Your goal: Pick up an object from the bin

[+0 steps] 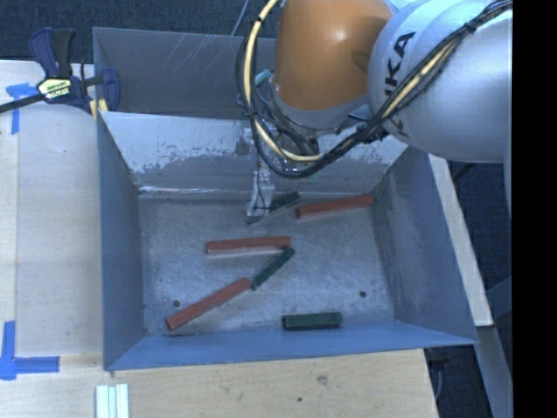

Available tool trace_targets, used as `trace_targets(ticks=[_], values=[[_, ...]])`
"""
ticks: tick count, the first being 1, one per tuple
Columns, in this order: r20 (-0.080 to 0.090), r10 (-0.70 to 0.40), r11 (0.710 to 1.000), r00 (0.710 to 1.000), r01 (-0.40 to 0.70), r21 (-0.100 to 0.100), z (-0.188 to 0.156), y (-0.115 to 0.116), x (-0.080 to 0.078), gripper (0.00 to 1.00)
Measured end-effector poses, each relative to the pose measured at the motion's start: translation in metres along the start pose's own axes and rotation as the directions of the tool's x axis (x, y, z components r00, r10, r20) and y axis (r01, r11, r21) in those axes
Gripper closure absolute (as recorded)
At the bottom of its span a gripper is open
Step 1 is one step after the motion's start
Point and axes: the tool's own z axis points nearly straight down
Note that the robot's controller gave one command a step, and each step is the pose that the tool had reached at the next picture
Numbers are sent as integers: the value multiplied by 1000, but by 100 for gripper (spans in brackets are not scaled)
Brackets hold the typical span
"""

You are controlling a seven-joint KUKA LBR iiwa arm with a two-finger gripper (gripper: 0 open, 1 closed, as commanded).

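In my grey metal bin (357, 264), a flat reddish-brown stick (248, 246) lies at centre. A dark green rectangular bar (312, 321) sits at five o'clock.

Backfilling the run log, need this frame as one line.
gripper: down near back wall of bin | nearest: dark green block, beside it | next: red stick, right of block | contact: cannot tell

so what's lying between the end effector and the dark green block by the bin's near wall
In the camera view, a reddish stick and then a slanted dark green stick lie between the end effector and the dark green block.
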Motion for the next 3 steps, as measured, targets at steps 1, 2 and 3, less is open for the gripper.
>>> trace_targets(ticks=[1, 2, 3], values=[[9, 3, 1000, 1000, -3, -1, -5, -1, -1, 0], [12, 11, 1000, 1000, -11, -2, 67, -8, 4, 0], [1, -10, 1000, 1000, 10, 0, 92, -20, 19, 0]])
